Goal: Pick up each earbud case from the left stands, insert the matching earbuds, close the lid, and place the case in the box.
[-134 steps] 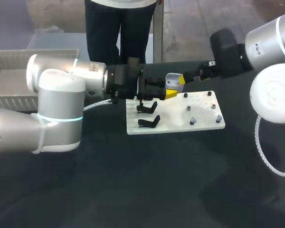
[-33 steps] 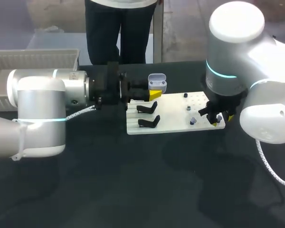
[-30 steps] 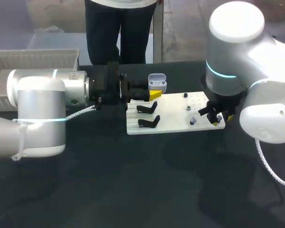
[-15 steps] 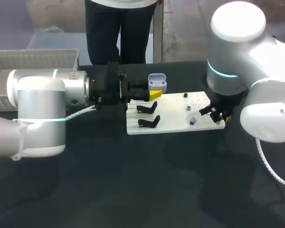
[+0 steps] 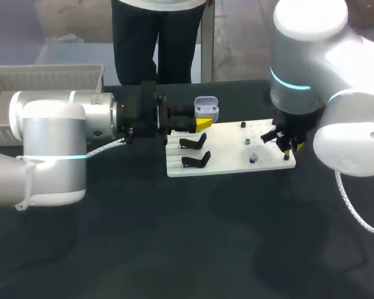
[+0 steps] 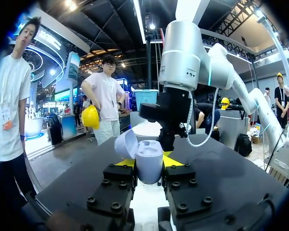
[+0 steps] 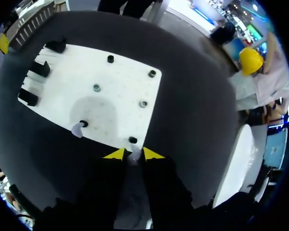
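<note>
table (image 5: pixel 174 243): dark, white board (image 5: pixel 230 148) at far middle
box (image 5: pixel 43 78): pale crate, far left corner
left arm (image 5: pixel 56 137): reaches across to board's far left edge
right arm (image 5: pixel 311 56): stands over board's near right corner
left gripper (image 5: pixel 201 123): fingers clamped on earbud case (image 6: pixel 148 161), lid open, held above the black stands (image 5: pixel 194 142)
right gripper (image 7: pixel 133 154): fingertips close, pinching a small pale earbud (image 7: pixel 133 156) just by a black peg
second earbud (image 7: pixel 77 129): on board, near edge

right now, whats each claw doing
Left claw: closed on the pale lilac plastic earbud case, lid open.
Right claw: closed, apparently on a small pale earbud.
</note>
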{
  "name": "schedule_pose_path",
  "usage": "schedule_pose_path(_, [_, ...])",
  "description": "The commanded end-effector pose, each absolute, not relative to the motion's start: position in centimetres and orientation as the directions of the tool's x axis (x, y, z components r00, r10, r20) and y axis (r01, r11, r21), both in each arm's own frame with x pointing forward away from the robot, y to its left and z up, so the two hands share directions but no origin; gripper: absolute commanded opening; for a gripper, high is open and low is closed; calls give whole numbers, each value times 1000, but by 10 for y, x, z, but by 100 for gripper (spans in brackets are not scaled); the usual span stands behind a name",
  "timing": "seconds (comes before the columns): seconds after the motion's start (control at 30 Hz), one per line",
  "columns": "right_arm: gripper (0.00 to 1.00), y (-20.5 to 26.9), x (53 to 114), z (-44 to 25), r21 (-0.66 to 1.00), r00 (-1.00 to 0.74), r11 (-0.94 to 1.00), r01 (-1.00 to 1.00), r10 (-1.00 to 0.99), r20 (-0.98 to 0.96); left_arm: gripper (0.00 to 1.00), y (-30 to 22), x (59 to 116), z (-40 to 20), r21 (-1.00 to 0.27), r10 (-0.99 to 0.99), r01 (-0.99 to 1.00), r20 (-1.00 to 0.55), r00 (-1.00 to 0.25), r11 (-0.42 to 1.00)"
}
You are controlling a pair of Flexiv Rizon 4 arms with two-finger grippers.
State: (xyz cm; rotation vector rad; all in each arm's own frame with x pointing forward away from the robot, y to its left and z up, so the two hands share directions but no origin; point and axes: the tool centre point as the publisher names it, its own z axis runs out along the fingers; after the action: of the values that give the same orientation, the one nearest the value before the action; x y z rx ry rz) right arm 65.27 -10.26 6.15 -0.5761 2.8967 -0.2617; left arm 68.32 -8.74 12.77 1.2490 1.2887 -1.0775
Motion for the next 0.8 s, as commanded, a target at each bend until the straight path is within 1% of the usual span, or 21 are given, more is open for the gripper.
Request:
schedule_pose_path(0.03, [0,-93,638,101,-210,-909,903,-374,-402,-110,0,-88,681,127,47,100,996,-994,40,77])
schedule_pose_path(0.23, [0,-70,627,139,-200,-902,897,-395,-419,-99,0,-88,681,127,47,100,996,-994,40,77])
schedule_pose_path(0.53, [0,-43,618,168,-144,-895,896,-420,-435,-101,0,-88,681,127,47,100,996,-994,40,77])
schedule_pose_path(0.8, [0,-41,618,171,-141,-896,901,-410,-427,-122,0,-88,681,127,47,100,996,-994,40,77])
